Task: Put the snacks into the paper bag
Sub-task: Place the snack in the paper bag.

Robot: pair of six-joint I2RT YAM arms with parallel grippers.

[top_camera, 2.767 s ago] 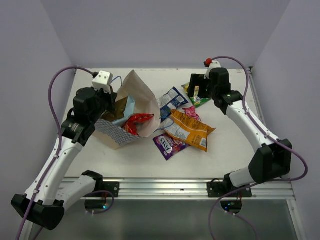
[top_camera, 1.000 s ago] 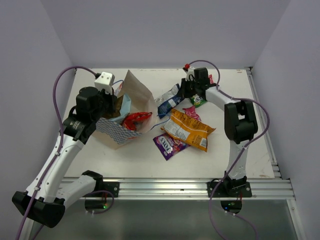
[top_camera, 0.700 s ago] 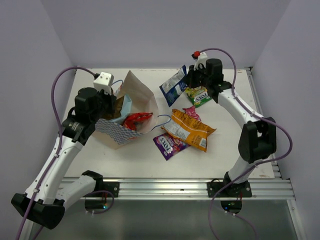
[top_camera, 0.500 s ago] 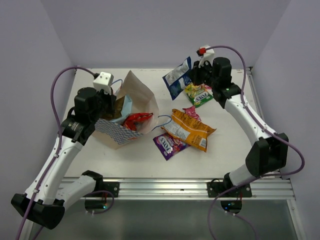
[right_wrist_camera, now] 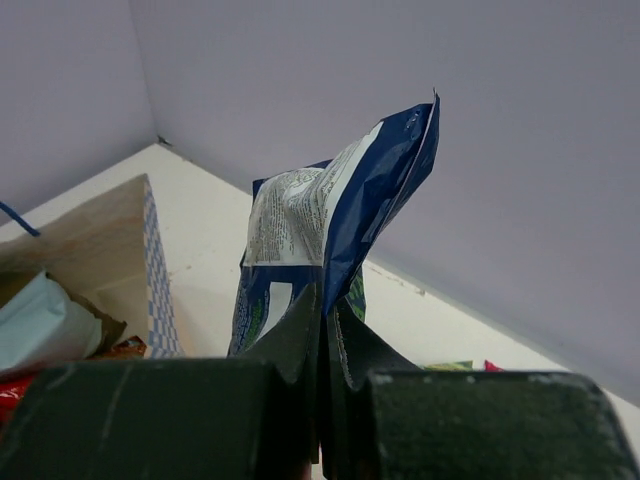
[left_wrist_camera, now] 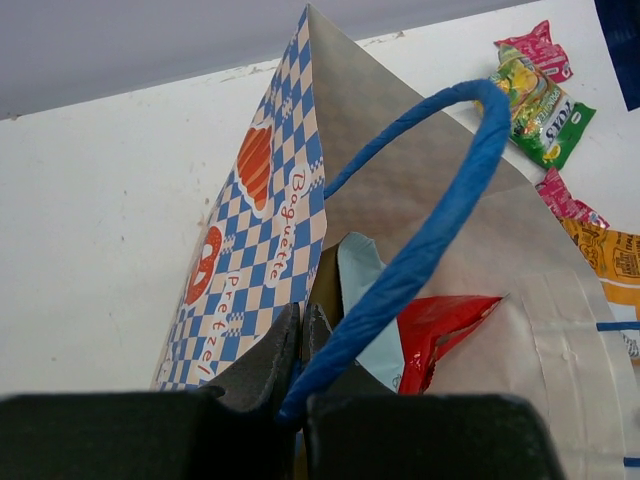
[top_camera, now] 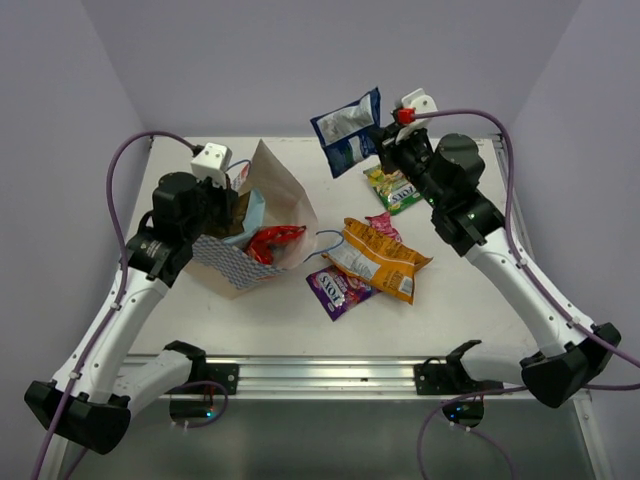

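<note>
Walls: plain pale lilac walls (top_camera: pixel 300 60) stood on three sides of the table.
Table: the top (top_camera: pixel 290 315) was white and matte.
Near edge: a silver metal rail (top_camera: pixel 320 375) ran along it.
Light: it was even, with soft shadows.

The right gripper (top_camera: pixel 378 137) has closed on the dark-blue snack packet (top_camera: pixel 348 131) and lifted it clear of the table; earlier that packet lay flat just right of the paper bag (top_camera: pixel 262 225), touching the orange chip bag (top_camera: pixel 380 259). It now hangs in the air above the far edge, up and to the right of the paper bag's mouth. The right arm has swung from over the yellow-green pack (top_camera: pixel 393 190) to a raised pose just behind it.
</note>
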